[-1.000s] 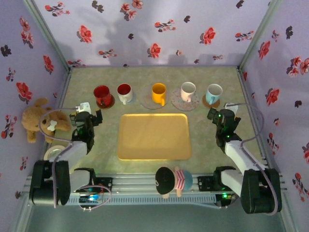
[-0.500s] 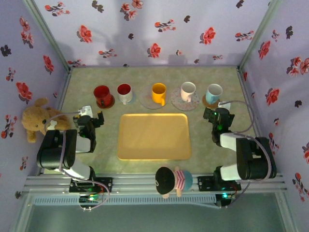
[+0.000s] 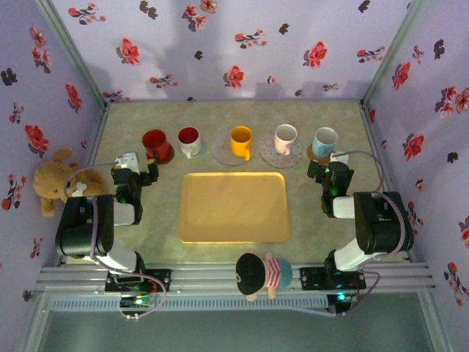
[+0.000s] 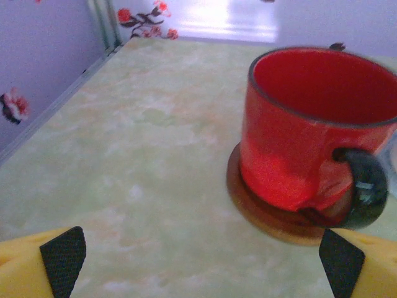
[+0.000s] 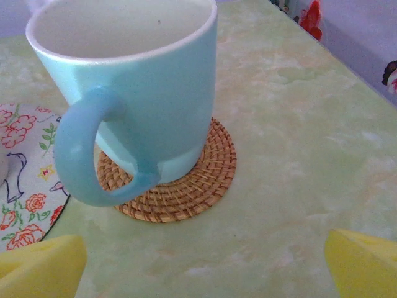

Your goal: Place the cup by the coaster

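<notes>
A lab test booth: floral-papered walls (image 3: 242,44) around a table (image 3: 124,128), robot arms (image 3: 84,224) on a metal rail (image 3: 205,277).

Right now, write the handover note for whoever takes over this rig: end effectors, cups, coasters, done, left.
Left end effector: open, empty, facing the red ceramic mug on its round brown wooden coaster.
Right end effector: open, empty, facing the light blue mug on the round woven straw coaster.
Same row: white cup with red inside, a pale blue round coaster under it, just beside the brown coaster; orange mug on a grey round coaster; white mug on a floral coaster.
Done: every cup stands on or by a coaster; nothing held.
Left: probably nothing; confirm which cup was meant.
</notes>
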Tool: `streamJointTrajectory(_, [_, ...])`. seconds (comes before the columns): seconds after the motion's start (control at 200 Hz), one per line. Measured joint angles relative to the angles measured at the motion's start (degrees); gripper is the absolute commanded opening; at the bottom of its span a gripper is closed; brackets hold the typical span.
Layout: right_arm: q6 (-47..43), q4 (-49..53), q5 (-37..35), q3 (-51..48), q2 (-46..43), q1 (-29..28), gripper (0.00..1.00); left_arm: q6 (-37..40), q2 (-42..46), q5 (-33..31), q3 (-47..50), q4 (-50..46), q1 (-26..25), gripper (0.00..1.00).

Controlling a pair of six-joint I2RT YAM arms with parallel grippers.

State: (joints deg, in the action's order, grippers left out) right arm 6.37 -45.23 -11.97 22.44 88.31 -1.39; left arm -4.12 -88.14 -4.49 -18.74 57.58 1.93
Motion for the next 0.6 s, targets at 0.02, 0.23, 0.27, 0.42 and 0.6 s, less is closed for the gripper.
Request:
streamJointTrajectory(0.02, [-0.02,-0.02,0.00,0.00,0.00,0.00,0.99,0.02,0.00,0.46,-0.07,-0.07,0.13,1.00])
streamJointTrajectory(0.23, [0.00,0.00,0.02,0.00,0.00,0.00,0.99,1.88,0.00,5.81,-0.07,-1.09,0.48,1.00])
streamJointTrajectory(0.27, [-0.02,0.00,0.02,0.00,0.00,0.00,0.99,1.92,0.00,6.05,-0.31,-1.84,0.48,1.00])
streamJointTrajectory(0.42, [-0.02,0.00,0.02,0.00,0.00,0.00,0.99,1.92,0.00,5.11,-2.93,-5.88,0.26,1.00])
streamJointTrajectory(0.6, [0.00,0.00,0.02,0.00,0.00,0.00,0.99,1.92,0.00,4.55,-3.30,-6.78,0.22,1.00])
